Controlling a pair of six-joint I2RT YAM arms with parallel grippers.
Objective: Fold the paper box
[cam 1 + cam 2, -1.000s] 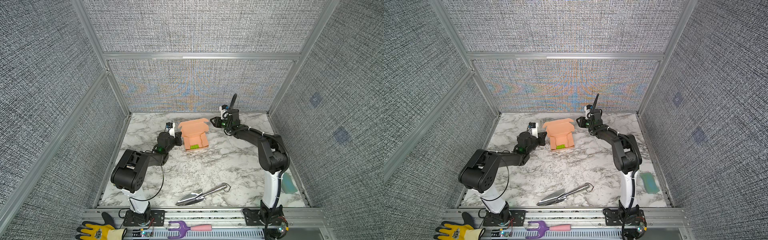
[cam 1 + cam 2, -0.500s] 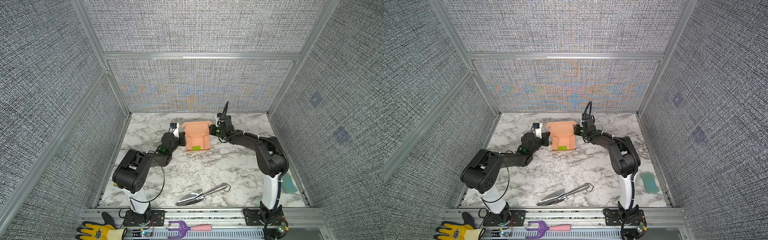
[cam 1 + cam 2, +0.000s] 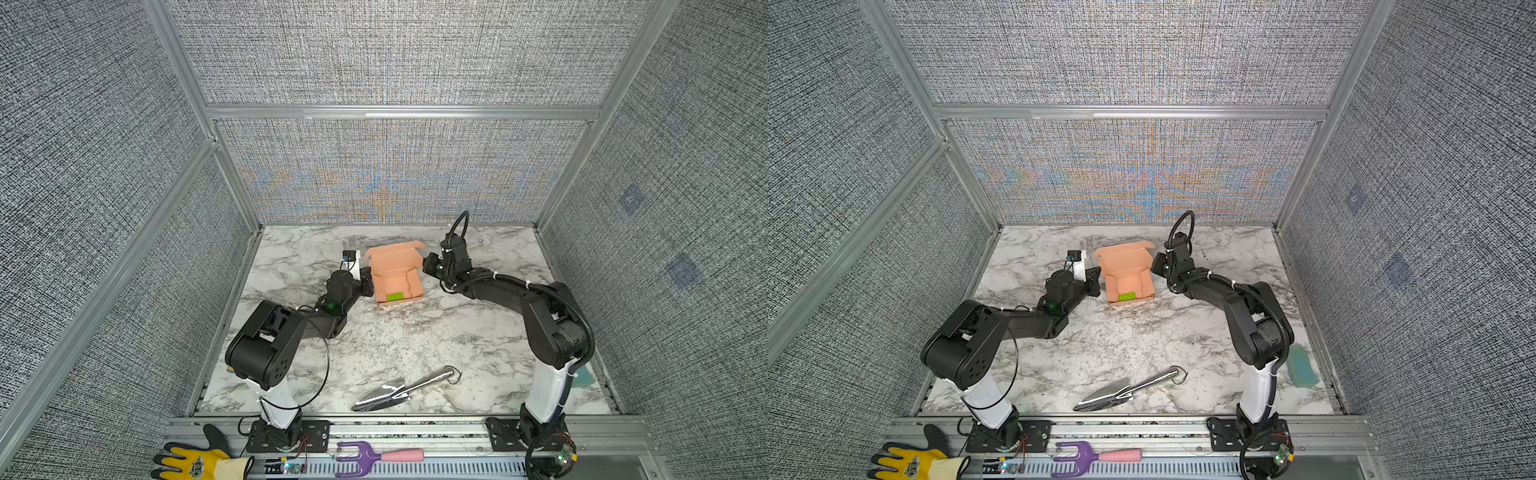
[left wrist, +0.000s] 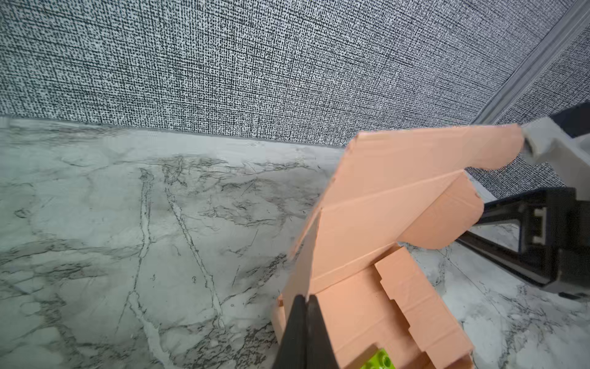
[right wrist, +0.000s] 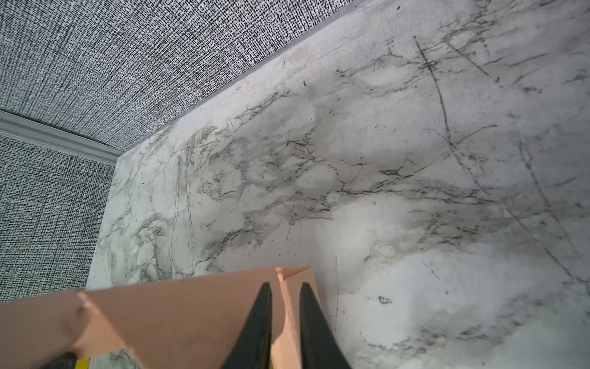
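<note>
left claw (image 4: 306,298), right claw (image 5: 285,286) low, perhaps on paper box (image 3: 395,274) walls

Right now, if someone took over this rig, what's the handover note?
Left gripper: shut, against the left wall of the paper box; can't confirm it pinches the card.
Right gripper: jaws straddle the right wall with a small gap; grip unclear.
Box: far centre of the table, between both grippers, green brick inside by the front wall.
Done: base and walls up.
Left: lid stands open at the back, and the inner right flap looks unseated. Seat it, then close and tuck the lid.
</note>
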